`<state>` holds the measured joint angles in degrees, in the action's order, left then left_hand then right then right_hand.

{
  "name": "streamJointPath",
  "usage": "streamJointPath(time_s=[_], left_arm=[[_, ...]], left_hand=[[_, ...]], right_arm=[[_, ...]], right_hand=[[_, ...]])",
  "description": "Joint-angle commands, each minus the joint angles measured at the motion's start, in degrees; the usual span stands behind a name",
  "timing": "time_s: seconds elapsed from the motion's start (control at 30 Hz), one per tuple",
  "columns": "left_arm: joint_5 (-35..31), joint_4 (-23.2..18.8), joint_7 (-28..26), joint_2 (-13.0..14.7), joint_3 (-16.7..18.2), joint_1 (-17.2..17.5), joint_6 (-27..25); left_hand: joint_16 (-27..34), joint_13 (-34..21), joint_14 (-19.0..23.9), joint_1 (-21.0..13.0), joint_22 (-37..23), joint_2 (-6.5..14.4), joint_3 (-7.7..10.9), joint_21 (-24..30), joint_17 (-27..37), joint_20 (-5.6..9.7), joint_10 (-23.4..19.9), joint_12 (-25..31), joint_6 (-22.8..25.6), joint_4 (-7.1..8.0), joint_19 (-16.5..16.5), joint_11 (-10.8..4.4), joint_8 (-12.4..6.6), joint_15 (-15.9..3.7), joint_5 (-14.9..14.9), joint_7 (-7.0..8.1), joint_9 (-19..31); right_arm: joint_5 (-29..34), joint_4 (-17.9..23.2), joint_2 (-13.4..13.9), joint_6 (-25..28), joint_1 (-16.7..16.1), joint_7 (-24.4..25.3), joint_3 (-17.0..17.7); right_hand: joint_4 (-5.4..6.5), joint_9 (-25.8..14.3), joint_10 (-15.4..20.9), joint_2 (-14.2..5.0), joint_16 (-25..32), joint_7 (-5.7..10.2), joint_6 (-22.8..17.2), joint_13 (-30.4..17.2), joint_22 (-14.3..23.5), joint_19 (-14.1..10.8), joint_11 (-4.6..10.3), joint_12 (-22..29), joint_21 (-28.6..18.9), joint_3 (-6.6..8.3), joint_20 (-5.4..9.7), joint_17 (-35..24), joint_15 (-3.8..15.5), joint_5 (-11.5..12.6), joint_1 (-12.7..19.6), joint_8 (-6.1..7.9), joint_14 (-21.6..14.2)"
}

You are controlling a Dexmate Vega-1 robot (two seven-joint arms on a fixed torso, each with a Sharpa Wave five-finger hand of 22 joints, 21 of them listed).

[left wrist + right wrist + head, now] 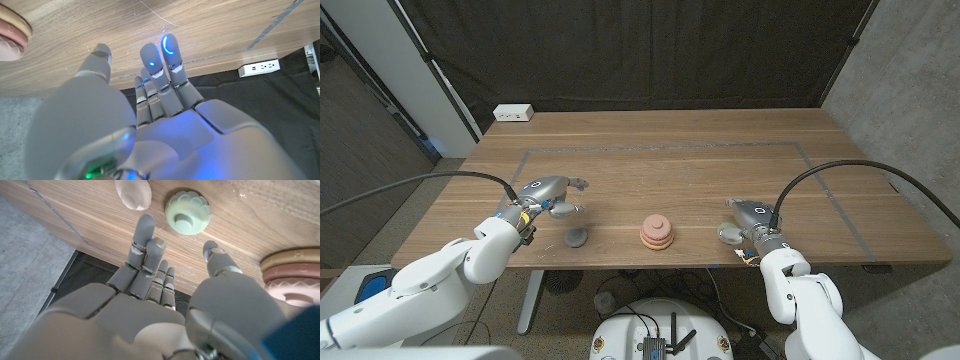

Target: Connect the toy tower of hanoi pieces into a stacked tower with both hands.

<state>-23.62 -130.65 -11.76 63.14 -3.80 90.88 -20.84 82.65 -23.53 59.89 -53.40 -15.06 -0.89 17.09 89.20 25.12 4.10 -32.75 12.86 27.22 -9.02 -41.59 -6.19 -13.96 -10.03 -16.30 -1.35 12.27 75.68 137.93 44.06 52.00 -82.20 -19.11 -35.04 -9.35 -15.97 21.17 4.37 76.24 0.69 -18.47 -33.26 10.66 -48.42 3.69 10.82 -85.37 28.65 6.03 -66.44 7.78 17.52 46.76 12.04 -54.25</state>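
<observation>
- Stack (657, 232) (pink rings) at table (670, 170) centre.
- Left hand (546, 194), 9 o'clock: fingers spread, empty; grey piece (576, 238) beside.
- Right hand (748, 218), 3 o'clock: fingers apart, empty.
- Power strip (513, 113), 11 o'clock.

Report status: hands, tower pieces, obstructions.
Left hand open, right hand open, both holding nothing. Pink-and-tan ringed stack mid-table; pale green scalloped piece and pale pink rounded piece loose. Nothing in the way.
</observation>
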Motion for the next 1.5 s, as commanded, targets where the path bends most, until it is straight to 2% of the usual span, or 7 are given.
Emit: streamJointPath(time_s=[0.03,0.83,1.2,1.5], left_arm=[[-0.49,0.36,0.43,-0.94,0.88,0.72,1.45],[-1.89,0.43,1.06,-2.67,1.92,1.54,2.87],[-2.22,0.49,1.83,-3.11,2.32,1.73,3.24],[-2.70,0.12,2.17,-3.63,3.37,2.56,3.25]], left_hand=[[0.10,-0.07,0.51,-0.22,-0.27,0.60,0.57,0.00,0.23,7.81,-0.64,-0.20,0.59,-0.10,-0.56,-0.24,0.18,-2.53,-0.21,0.06,0.04],[0.01,-0.15,0.71,-0.34,-0.68,0.85,0.98,0.18,0.32,7.80,-1.25,-0.16,1.18,-0.20,-0.93,-0.25,0.40,-2.54,-0.35,0.14,0.12],[0.06,-0.17,0.89,-0.28,-0.63,0.91,1.09,0.00,0.43,7.80,-1.41,-0.17,1.34,-0.18,-0.80,-0.35,0.49,-2.53,-0.37,0.24,0.14],[0.04,-0.22,0.94,-0.27,-0.73,0.96,1.18,0.01,0.48,7.80,-1.53,-0.16,1.42,-0.20,-0.83,-0.32,0.57,-2.53,-0.39,0.21,0.16]], right_arm=[[7.30,-1.33,-3.42,-1.31,-1.16,-5.74,0.74],[12.84,-3.78,-10.15,-5.99,-3.75,-8.97,4.33],[11.65,-5.39,-11.72,-6.93,-3.88,-8.89,5.10],[10.73,-6.51,-11.97,-6.97,-2.84,-9.29,5.08]], right_hand=[[0.06,-0.02,0.11,0.23,-0.47,-0.12,0.41,0.17,0.00,0.33,0.14,0.48,0.08,-0.52,6.14,0.05,4.73,-0.48,0.69,0.07,0.30],[0.28,0.37,1.04,-0.20,-0.71,-0.43,-0.08,0.94,-0.02,0.28,-0.05,0.77,0.14,-1.48,6.13,-0.25,4.73,-1.29,0.57,0.56,-0.25],[0.23,0.49,1.47,-0.50,-0.60,-0.42,-0.40,1.13,-0.01,0.18,0.03,0.88,0.13,-1.56,6.16,-0.58,4.75,-1.30,0.80,0.70,-0.56],[0.22,0.59,1.71,-0.73,-0.78,-0.44,-0.23,1.28,-0.01,0.09,-0.09,0.91,0.10,-1.66,6.15,-0.54,4.75,-1.30,0.94,0.65,-0.60]])
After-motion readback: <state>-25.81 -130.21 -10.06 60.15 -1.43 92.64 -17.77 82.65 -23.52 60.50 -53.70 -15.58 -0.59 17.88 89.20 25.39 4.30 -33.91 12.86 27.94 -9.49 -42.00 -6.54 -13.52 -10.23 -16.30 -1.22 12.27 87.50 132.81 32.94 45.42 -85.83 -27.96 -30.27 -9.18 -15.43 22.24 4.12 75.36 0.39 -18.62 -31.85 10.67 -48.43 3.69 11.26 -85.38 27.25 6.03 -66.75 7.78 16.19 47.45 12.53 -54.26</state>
